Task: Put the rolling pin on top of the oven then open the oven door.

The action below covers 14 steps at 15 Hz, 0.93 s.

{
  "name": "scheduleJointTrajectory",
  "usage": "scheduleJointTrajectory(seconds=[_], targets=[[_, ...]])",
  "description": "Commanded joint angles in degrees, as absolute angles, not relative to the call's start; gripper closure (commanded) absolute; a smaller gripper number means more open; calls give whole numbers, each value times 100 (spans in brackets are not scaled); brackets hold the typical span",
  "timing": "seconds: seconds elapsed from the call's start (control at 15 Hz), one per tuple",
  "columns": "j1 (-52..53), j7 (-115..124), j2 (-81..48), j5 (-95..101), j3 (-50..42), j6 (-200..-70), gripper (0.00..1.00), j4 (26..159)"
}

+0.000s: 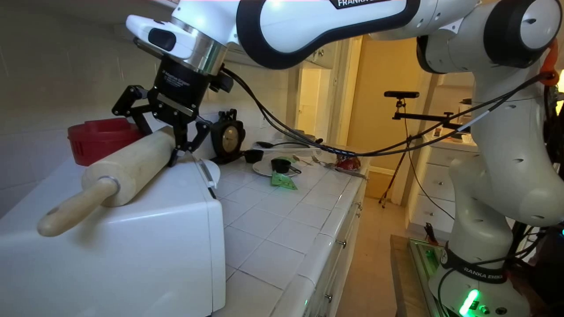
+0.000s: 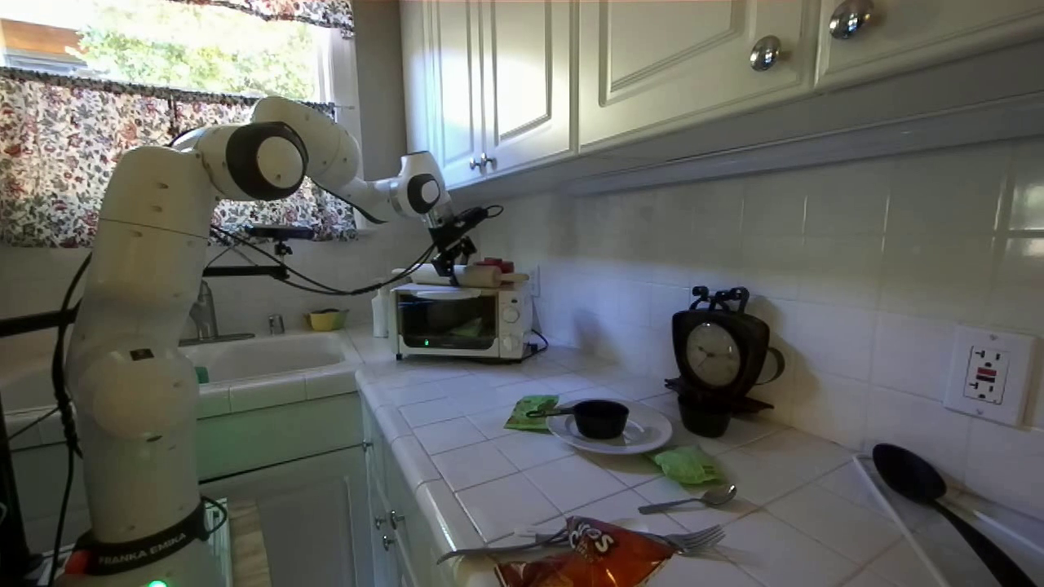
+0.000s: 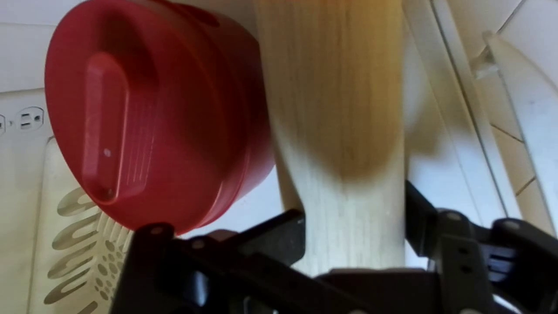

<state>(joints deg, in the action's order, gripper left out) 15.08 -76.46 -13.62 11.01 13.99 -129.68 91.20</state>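
The pale wooden rolling pin (image 1: 132, 167) lies along the flat top of the white oven (image 1: 132, 264) and seems to rest on it. One handle juts past the oven's side edge. My gripper (image 1: 161, 143) reaches down over the pin's thick body. In the wrist view the rolling pin (image 3: 340, 131) fills the gap of the gripper (image 3: 355, 226), a black finger pressed to each side. The fingertip on the wall side is hidden by the pin in an exterior view. The oven door (image 2: 449, 320), with its dark glass window, stands upright and closed.
A red lidded container (image 3: 165, 131) sits close beside the pin on the wall side. A black clock (image 2: 712, 352), a white plate (image 2: 652, 440) with a black cup (image 2: 602, 418), and a snack bag (image 2: 603, 554) are on the counter. Cabinets (image 2: 685, 57) hang above.
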Motion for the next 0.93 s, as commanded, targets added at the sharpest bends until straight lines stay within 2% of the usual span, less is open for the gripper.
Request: scheduleJointTrajectory(seconds=[0.0, 0.07, 0.27, 0.33, 0.53, 0.6, 0.67, 0.73, 0.8, 0.87], targets=[[1555, -7481, -1429, 1251, 1426, -12796, 36, 8854], [1563, -7471, -1432, 1261, 1429, -12801, 30, 8858], [1582, -7444, -1444, 1274, 1437, -12805, 22, 8780], [1589, -7437, -1449, 1278, 1442, -12805, 15, 8745], [1605, -7416, -1450, 1278, 1444, -12828, 20, 8729], [1611, -7407, -1455, 1281, 1443, -12829, 44, 8720], [1615, -7400, -1457, 1282, 1443, -12833, 44, 8720], [1619, -7393, -1456, 1283, 1443, -12834, 50, 8724], [1625, -7388, -1458, 1286, 1444, -12832, 49, 8721], [1628, -7384, -1456, 1287, 1445, -12841, 41, 8706]])
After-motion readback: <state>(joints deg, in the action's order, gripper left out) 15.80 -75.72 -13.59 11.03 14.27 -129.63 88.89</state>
